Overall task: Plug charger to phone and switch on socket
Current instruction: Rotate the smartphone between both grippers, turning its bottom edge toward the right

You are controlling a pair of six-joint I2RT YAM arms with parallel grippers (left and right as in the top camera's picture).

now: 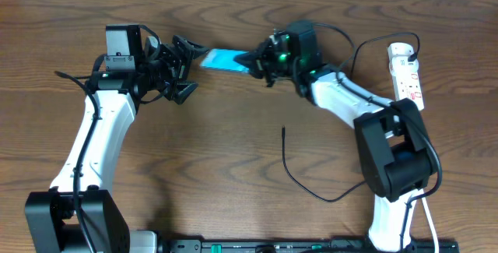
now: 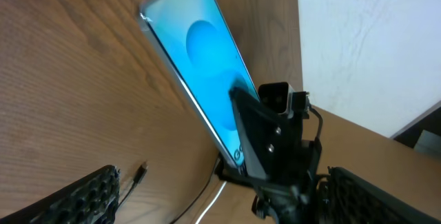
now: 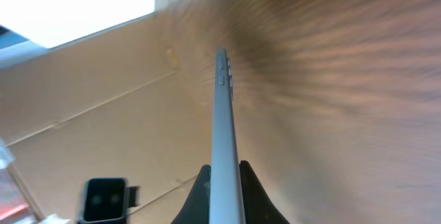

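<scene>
The phone (image 1: 221, 58) has a bright blue screen and is held off the table at the back middle. My right gripper (image 1: 259, 62) is shut on its right end. In the right wrist view the phone (image 3: 223, 114) shows edge-on between the two fingers (image 3: 224, 189). My left gripper (image 1: 189, 70) is open and empty, just left of the phone. The left wrist view shows the tilted screen (image 2: 203, 55) with my open fingers (image 2: 227, 210) below it. The charger (image 1: 289, 173), a thin black cable, lies loose on the table, plug tip (image 2: 141, 172) free. The socket (image 1: 408, 72), a white strip, lies far right.
A black cable loops from the right arm toward the socket's far end (image 1: 366, 47). A white cord (image 2: 215, 195) runs at the far right front, by the right arm's base. The left arm's base (image 1: 74, 214) and right arm's base (image 1: 393, 167) stand at the front.
</scene>
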